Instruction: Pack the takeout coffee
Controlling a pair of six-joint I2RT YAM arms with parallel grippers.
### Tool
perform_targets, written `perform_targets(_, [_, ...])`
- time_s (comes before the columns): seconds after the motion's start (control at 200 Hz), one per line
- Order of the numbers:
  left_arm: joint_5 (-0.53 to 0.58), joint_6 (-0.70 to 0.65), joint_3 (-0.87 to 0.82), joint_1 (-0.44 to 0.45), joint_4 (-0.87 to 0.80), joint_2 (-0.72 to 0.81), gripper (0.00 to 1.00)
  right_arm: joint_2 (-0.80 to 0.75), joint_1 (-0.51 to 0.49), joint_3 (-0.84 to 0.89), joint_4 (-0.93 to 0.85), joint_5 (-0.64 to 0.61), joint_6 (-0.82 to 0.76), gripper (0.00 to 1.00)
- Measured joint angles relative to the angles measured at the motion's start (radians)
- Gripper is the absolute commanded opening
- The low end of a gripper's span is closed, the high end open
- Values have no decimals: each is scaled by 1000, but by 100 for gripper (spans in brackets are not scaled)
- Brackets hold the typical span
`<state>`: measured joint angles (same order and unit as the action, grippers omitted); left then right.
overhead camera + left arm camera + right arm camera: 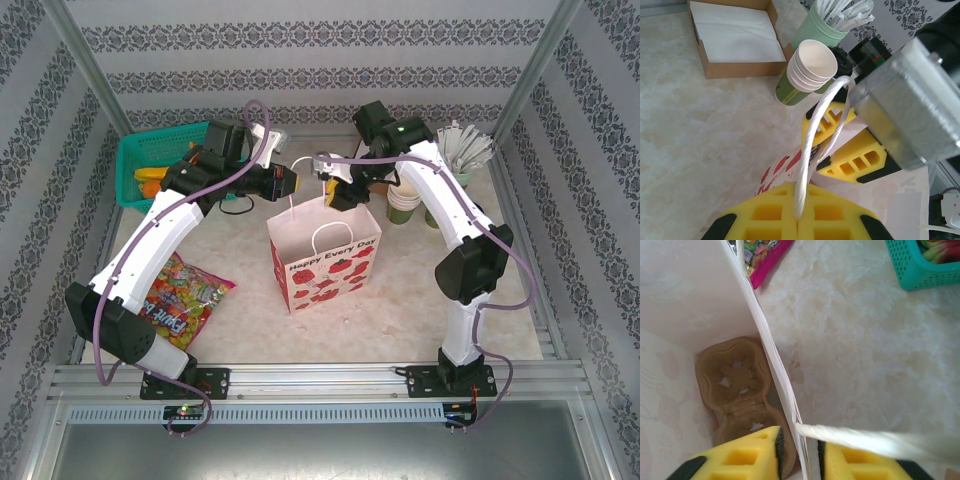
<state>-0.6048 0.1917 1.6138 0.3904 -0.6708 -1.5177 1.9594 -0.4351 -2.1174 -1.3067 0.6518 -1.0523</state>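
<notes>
Left gripper (799,220): clamped on the bag handle (807,140).
Right gripper (801,452): narrowly parted astride the bag rim (768,340).
Coffee cup: judged light, crushable; to be held mid-wall, upright.

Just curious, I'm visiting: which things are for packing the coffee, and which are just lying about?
Job: paper bag, cup carrier inside it, left gripper holding its handle, right gripper at its rim.
Lying about: candy bag, teal basket, napkin box, cup of white sticks.

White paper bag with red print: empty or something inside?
Not empty. A brown moulded-pulp cup carrier lies on the floor of the white paper bag; its visible holes hold nothing.
</notes>
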Motion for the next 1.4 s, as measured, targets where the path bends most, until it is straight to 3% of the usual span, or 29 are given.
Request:
perform_targets(0.17, [-16,0,0,0,5,0,0,0,-2,0,-1,-2,3,6])
perform_targets(0.355, [-34,0,0,0,5,0,9,-40,-2,55,21,-3,30,4])
perform_targets(0.45, [-63,-1,0,0,11,0,24,-84,-2,119,56,-6,57,0])
perform_targets(0.674, [-105,37,-23,-19,74,40,84,-230,-15,341,238,-36,222,0])
perform_targets(0.809, [-57,65,-63,-31,93,99,98,-290,-38,420,330,-106,369,0])
perform_targets(1.184, [469,192,-77,-41,63,159,100,-307,-127,339,325,-433,895,0])
perform_targets(1.399, [756,318,-157,-49,42,202,100,-378,-232,374,328,-618,1257,0])
